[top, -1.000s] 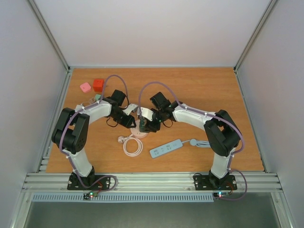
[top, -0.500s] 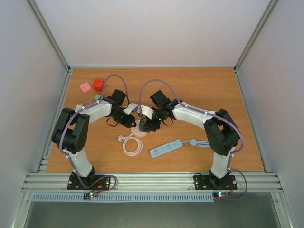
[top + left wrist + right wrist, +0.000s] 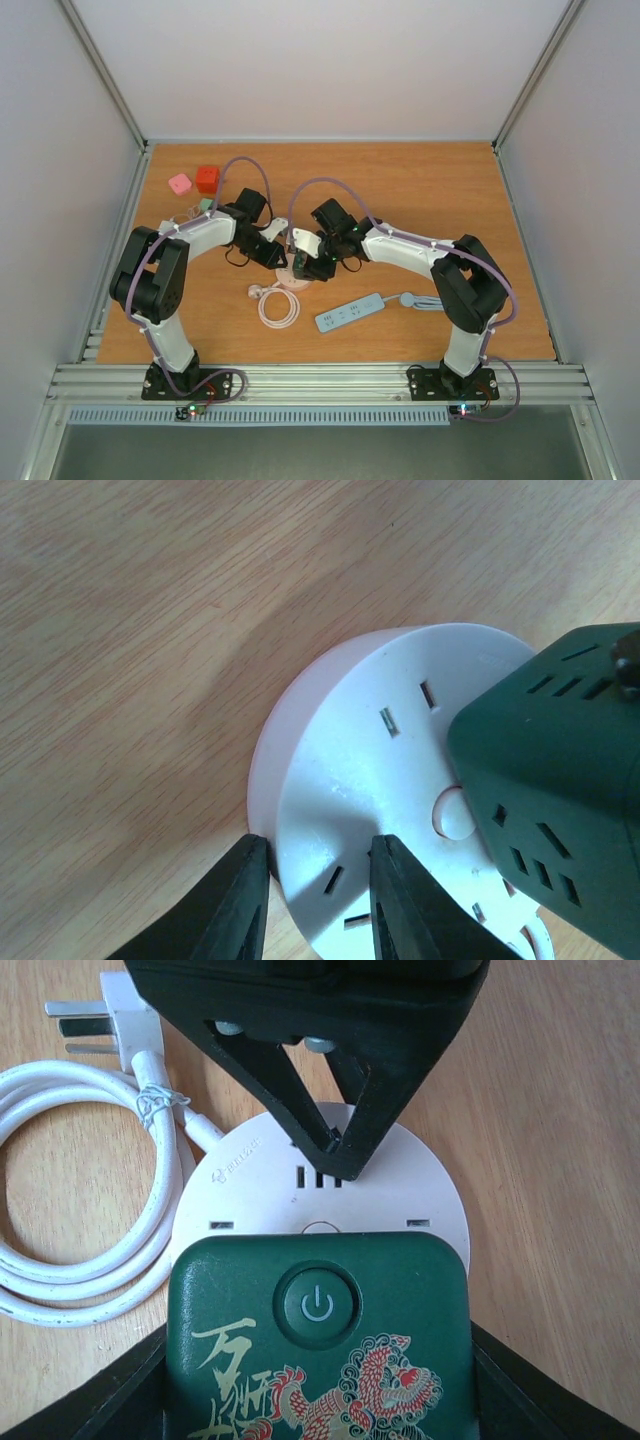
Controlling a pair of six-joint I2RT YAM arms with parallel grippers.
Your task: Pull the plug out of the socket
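A round white socket (image 3: 370, 780) with a pink base lies flat on the wooden table. My left gripper (image 3: 315, 865) is shut on the socket's rim, one finger outside the edge and one on the top face. A dark green plug (image 3: 318, 1340) with a power button and a dragon print covers the near half of the socket (image 3: 250, 1185). My right gripper (image 3: 318, 1385) is shut on the plug, a finger at each side. The plug's prongs are hidden. From above, both grippers meet over the socket (image 3: 291, 279) at table centre.
The socket's white coiled cable (image 3: 90, 1220) and its white pronged end (image 3: 100, 1015) lie just in front of it, slightly left. A light blue power strip (image 3: 350, 313) sits front right of centre. A pink block (image 3: 180, 183) and a red block (image 3: 207, 178) stand at the back left.
The right wrist has shifted a little to the left with the green plug in its grip. The left arm has stayed put on the socket's rim.
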